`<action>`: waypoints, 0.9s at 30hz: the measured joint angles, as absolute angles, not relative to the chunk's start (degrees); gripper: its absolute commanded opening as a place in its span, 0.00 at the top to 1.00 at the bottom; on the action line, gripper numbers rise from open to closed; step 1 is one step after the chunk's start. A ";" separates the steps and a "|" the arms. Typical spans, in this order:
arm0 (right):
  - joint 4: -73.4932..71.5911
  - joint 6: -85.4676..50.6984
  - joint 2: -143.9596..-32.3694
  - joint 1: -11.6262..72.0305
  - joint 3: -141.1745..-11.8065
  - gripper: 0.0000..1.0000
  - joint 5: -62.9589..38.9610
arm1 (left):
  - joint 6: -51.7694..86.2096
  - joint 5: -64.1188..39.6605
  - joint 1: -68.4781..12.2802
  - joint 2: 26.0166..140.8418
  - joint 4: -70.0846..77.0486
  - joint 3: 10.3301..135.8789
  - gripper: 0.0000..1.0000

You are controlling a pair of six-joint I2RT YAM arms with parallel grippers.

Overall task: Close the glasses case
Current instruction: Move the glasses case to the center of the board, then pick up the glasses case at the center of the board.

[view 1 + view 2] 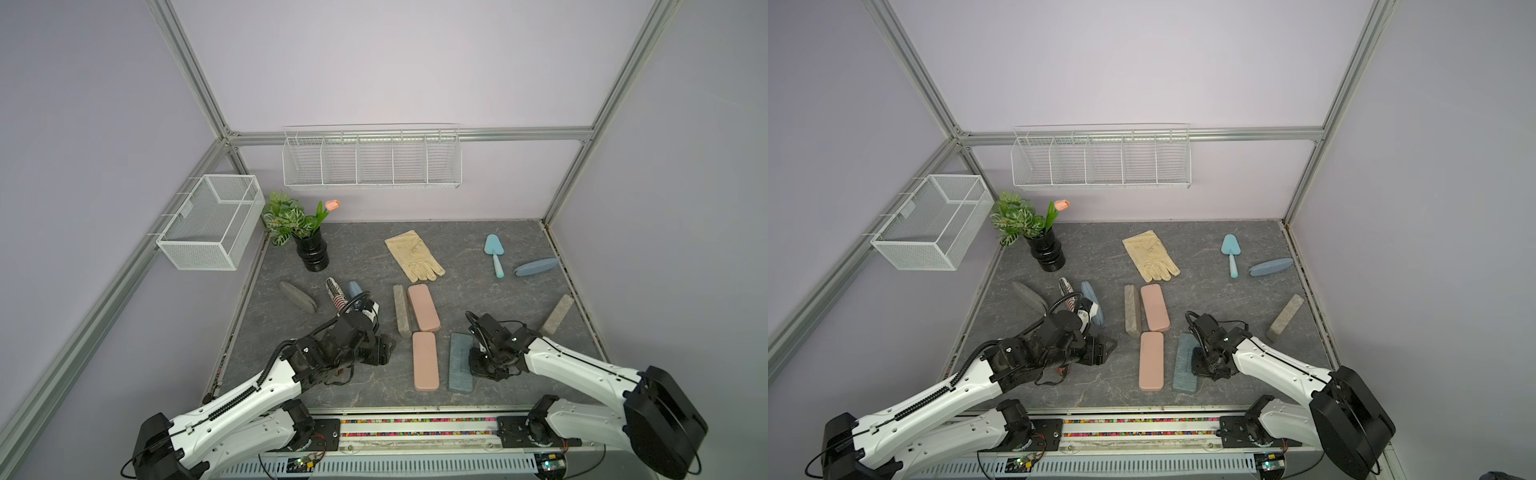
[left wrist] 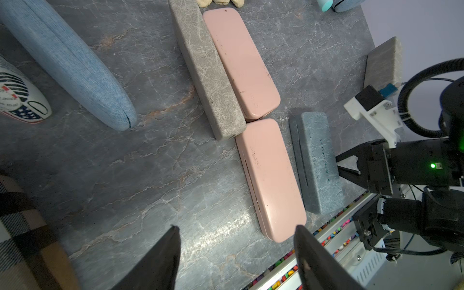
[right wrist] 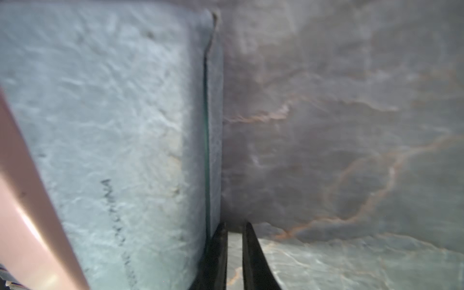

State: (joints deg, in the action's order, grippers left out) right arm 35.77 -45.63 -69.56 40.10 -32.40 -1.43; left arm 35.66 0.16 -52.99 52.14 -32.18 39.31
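Note:
The blue-grey glasses case [image 1: 460, 362] [image 1: 1185, 362] lies near the table's front edge, beside a pink case [image 1: 425, 360]. Its lid is down, with a thin dark seam showing along its side [image 3: 206, 140]. My right gripper [image 1: 478, 366] [image 1: 1200, 365] [image 3: 234, 224] is shut with nothing between its fingers, tips low against the case's right side, as the left wrist view also shows [image 2: 347, 165]. My left gripper [image 1: 388, 349] [image 2: 236, 227] hovers open and empty to the left of the pink case.
A second pink case [image 1: 423, 307] and a grey case [image 1: 401, 309] lie just behind. Another grey case [image 1: 557, 314] is at right; a glove [image 1: 414, 254], trowel [image 1: 494, 253] and blue oval case [image 1: 536, 267] lie further back. Vase [image 1: 311, 249] and more cases [image 1: 297, 296] at left.

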 measured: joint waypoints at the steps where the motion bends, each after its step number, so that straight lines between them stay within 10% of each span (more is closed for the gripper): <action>1: 35.48 -45.32 -70.32 40.47 -33.15 0.84 -1.50 | 35.66 0.16 -52.99 52.14 -32.18 39.31 0.28; 14: 34.76 -42.78 -77.87 44.64 -40.36 0.83 -0.16 | 35.66 0.25 -52.99 52.14 -32.18 39.31 0.27; 27: 43.68 -33.23 -85.49 44.60 -64.38 0.12 7.42 | 35.66 1.58 -52.99 52.01 -32.40 39.31 0.28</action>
